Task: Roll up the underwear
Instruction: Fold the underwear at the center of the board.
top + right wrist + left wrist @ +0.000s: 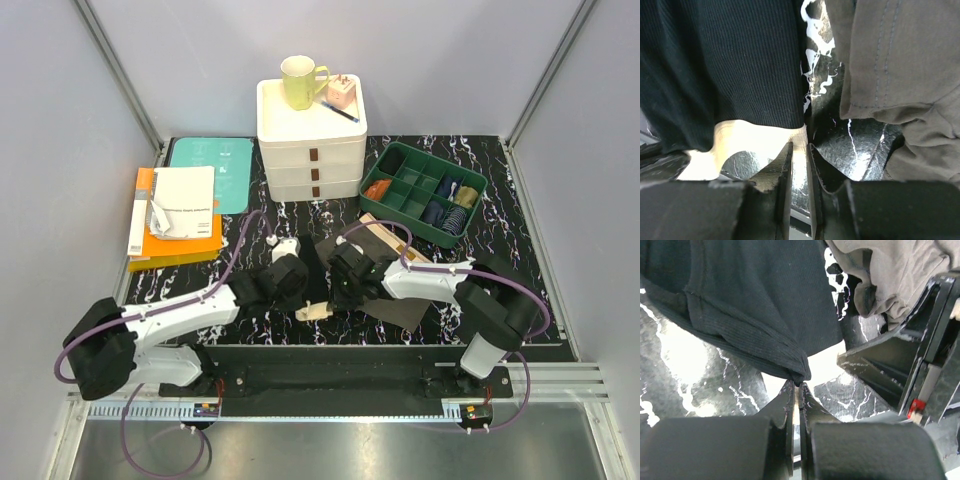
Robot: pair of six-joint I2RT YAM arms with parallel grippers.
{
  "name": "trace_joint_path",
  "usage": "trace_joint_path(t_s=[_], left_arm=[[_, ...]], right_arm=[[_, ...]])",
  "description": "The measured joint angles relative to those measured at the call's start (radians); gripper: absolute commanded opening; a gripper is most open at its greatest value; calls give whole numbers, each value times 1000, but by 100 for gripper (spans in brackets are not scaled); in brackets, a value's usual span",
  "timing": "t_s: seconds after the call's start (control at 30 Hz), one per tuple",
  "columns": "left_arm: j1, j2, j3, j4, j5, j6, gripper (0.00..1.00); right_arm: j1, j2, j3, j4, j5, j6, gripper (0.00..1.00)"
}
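Observation:
The black underwear (312,268) lies on the marbled black mat between my two grippers, its beige waistband (314,312) toward the near edge. My left gripper (298,290) is shut on a bunched edge of the black cloth (740,305); the jaws (799,385) pinch the cloth tip. My right gripper (338,290) is shut on the waistband's corner (760,137), jaws (801,145) close together, with the black cloth (725,60) just above. The olive-brown underwear (398,298) lies flat under the right arm and shows in both wrist views (900,55) (890,270).
A white drawer unit (312,150) with a yellow mug (300,80) stands at the back. A green compartment tray (476,200) with sock bundles is at the back right. Books and papers (175,215) lie at the left. Grey walls enclose the table.

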Motion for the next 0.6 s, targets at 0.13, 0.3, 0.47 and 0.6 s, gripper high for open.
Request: trace_joint_path(t_s=[0.13,0.3,0.47,0.6], left_arm=[[-4,58,18,30,2,0,0],[-12,116,24,77,2,-1,0],[-16,171,35,116,3,-1,0],[-16,198,35,145,5,-2,0]], right_arm=[[-1,2,-8,13,-11,0,21],[-1,2,-17,27,-14,1,21],[-1,2,-21,40,-16,2,21],[-1,6,-23,51,-29,6,21]])
